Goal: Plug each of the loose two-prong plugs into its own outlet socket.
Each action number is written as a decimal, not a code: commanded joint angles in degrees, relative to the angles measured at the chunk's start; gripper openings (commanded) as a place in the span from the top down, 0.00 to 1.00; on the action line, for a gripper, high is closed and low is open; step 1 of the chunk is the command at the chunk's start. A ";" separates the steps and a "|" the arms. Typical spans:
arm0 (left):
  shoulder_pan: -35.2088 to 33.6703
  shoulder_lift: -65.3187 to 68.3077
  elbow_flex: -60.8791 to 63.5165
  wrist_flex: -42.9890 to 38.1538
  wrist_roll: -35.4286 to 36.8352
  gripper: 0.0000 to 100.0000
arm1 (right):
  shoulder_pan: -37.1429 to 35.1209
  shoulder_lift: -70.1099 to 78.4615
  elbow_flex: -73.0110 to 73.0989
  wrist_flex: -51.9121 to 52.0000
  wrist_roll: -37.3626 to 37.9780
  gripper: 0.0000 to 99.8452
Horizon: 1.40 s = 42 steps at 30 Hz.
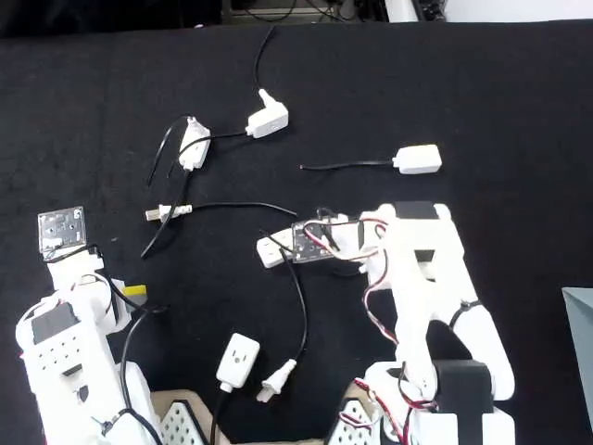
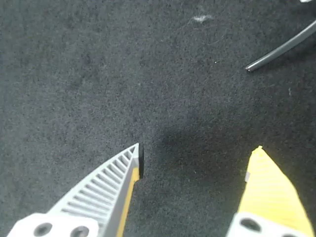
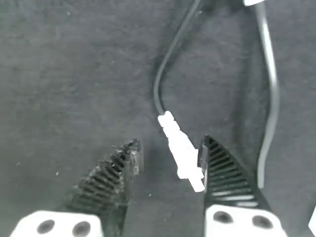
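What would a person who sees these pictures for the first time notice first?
White plugs and sockets on black cords lie scattered over the black table. The right hand is open with a small white plug between its fingers; the left hand is open over bare table.

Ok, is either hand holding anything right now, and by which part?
Nothing is held. The left hand is open over bare cloth. The right hand is open around a white plug that lies on the cloth, not clamped.
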 commanded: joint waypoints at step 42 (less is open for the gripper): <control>-0.13 -0.62 -0.66 -0.79 0.35 0.66 | -10.99 -22.99 -10.15 9.58 -58.64 0.99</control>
